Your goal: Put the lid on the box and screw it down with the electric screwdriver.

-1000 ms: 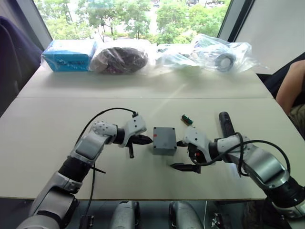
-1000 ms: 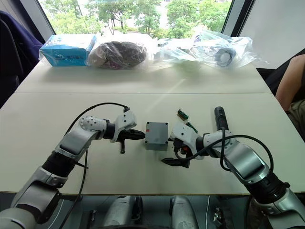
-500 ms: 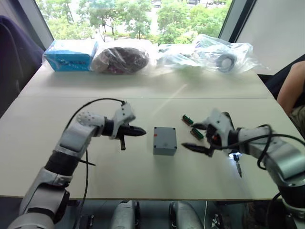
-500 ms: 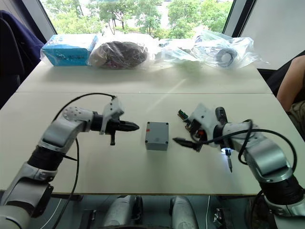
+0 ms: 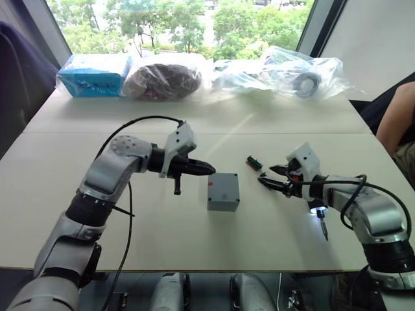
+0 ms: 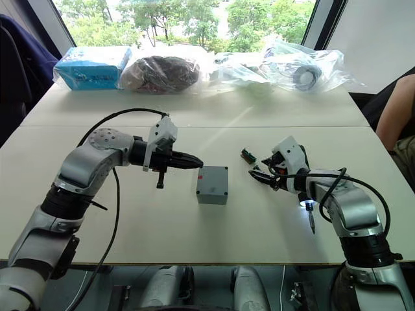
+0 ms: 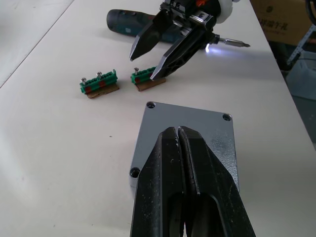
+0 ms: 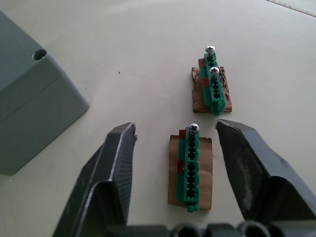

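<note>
While the box sits mid-table with the lid already on top, the left gripper hovers above its left side, fingers pressed together and holding nothing. Over on the right, the right gripper has its fingers spread wide on either side of one green screw strip, with a second strip just past it. The electric screwdriver lies on the table by that arm, tip light glowing.
</note>
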You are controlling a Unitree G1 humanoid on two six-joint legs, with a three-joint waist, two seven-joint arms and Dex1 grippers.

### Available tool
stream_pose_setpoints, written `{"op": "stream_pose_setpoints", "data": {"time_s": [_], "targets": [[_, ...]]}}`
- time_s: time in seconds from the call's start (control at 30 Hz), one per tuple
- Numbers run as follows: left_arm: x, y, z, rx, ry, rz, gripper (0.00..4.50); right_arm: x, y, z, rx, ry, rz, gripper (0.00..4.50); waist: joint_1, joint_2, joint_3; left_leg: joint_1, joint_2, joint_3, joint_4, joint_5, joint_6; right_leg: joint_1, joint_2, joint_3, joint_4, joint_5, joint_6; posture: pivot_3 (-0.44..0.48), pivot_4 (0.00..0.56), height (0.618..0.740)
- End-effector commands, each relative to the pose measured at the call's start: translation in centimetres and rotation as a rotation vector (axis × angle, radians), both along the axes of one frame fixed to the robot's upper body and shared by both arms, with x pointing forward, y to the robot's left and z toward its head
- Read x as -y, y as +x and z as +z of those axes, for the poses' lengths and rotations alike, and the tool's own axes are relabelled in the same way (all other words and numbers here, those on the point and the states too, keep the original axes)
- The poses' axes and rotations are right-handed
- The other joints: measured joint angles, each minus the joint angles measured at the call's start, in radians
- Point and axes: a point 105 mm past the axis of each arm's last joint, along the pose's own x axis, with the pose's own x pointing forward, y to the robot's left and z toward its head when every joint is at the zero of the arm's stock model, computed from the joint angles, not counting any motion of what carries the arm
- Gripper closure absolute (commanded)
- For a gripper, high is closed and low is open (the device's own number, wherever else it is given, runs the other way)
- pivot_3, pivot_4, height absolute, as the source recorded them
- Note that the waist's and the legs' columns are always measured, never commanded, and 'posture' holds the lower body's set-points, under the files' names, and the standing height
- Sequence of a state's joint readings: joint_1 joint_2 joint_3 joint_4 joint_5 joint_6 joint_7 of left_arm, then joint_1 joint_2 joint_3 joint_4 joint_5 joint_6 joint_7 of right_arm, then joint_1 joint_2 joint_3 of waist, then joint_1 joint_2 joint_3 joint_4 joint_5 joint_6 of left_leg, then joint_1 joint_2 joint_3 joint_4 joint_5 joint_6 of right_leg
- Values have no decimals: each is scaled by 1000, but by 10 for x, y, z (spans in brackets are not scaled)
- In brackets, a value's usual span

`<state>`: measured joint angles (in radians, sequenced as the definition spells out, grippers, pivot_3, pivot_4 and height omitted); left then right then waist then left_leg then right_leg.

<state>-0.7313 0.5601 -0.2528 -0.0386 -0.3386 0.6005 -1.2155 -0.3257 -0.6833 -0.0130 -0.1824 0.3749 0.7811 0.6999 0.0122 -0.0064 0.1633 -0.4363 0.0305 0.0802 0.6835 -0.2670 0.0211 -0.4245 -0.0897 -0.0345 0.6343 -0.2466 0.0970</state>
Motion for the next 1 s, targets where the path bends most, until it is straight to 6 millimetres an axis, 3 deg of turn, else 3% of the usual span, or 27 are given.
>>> {"op": "stream_pose_setpoints", "data": {"time_s": [0.03,0.53,0.63,0.7,0.77,1.0], "targets": [[1,3,13,56,-19,2,4500,0,5,8,50,-3,-8,2372,0,0,0,0,0,0,0,0,0,0,0,0,0,0,0,0,150,740],[0,5,8,67,-13,17,4500,2,14,4,49,21,-36,2372,0,0,0,0,0,0,0,0,0,0,0,0,0,0,0,0,150,740],[1,6,8,69,-14,19,4500,3,15,4,55,27,-44,3061,-1,0,0,0,0,0,0,0,0,0,0,0,0,0,0,0,150,740],[1,6,7,69,-13,18,4500,4,16,4,58,30,-49,3924,-1,0,0,0,0,0,0,0,0,0,0,0,0,0,0,0,150,740],[2,6,6,70,-11,17,4500,4,16,4,60,30,-52,4468,-1,0,0,0,0,0,0,0,0,0,0,0,0,0,0,0,150,740],[2,6,5,70,-10,18,4500,3,15,5,69,36,-48,4468,-1,0,0,0,0,0,0,0,0,0,0,0,0,0,0,0,150,740]]}}
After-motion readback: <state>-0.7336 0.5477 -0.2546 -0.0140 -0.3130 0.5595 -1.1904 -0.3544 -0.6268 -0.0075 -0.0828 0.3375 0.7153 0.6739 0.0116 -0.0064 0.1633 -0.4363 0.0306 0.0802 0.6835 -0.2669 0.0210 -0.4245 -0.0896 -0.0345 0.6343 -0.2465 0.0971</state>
